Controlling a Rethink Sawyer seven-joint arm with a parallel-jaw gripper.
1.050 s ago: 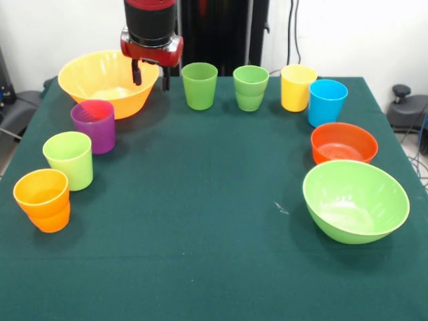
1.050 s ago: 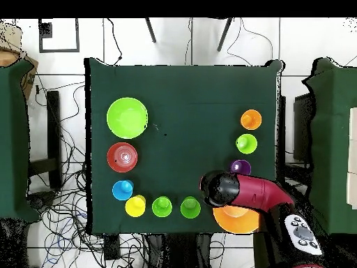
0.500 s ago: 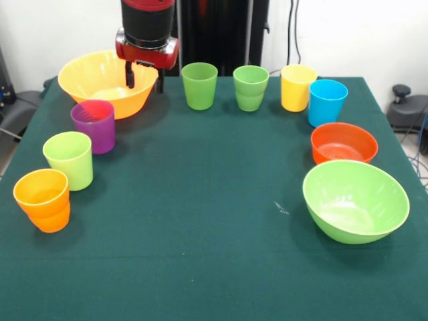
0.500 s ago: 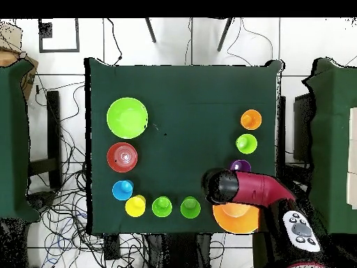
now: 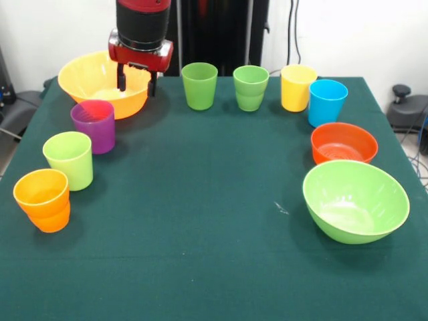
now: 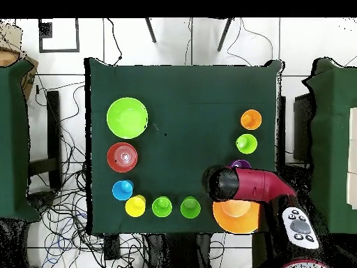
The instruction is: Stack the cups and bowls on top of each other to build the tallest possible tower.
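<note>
Shifted sideways, the pincer (image 5: 136, 81) now straddles the orange bowl's (image 5: 93, 79) rim.

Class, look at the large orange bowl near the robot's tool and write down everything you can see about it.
The large orange bowl is round, glossy and looks like plastic, yellow-orange with a wide flaring rim. It stands upright and empty at a far corner of the green table, behind the purple cup. The tool, fingers apart, hangs at its rim on the side toward the dark green cup; whether it touches the bowl cannot be told. From overhead the arm covers part of it.
</note>
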